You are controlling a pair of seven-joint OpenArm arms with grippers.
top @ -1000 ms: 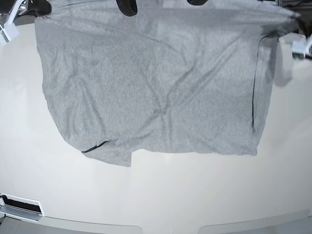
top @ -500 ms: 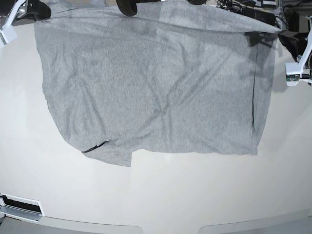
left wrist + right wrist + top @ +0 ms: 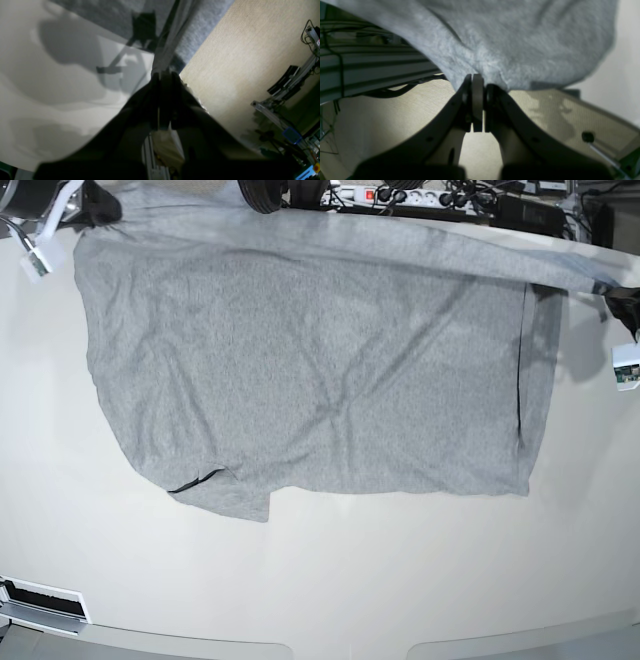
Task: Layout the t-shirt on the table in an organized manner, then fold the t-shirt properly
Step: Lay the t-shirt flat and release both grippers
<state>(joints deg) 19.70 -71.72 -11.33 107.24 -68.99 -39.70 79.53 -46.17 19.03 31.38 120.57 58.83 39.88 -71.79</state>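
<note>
A heather-grey t-shirt [image 3: 310,370] lies spread across the glossy off-white tabletop [image 3: 330,580], its far edge lifted and stretched taut between two arms at the top corners of the base view. Only that overhead view shows the whole garment: creased, plain side up, a dark seam [image 3: 520,370] running down one side and a sleeve [image 3: 225,495] poking out at the near edge. The wrist views supply what it cannot. The left claw [image 3: 163,75] is pinched tight on a narrow bunched strip of the shirt [image 3: 170,42], with the tabletop [image 3: 50,87] under it on one side and beige floor [image 3: 237,62] on the other. The right claw [image 3: 477,80] is likewise clamped on a fold of grey cloth [image 3: 520,37], hanging over floor beside aluminium framing [image 3: 370,67]. A power strip [image 3: 400,197] and tangled cables [image 3: 470,195] sit beyond the tabletop's far edge, with equipment racks [image 3: 287,82] visible past the left claw.
</note>
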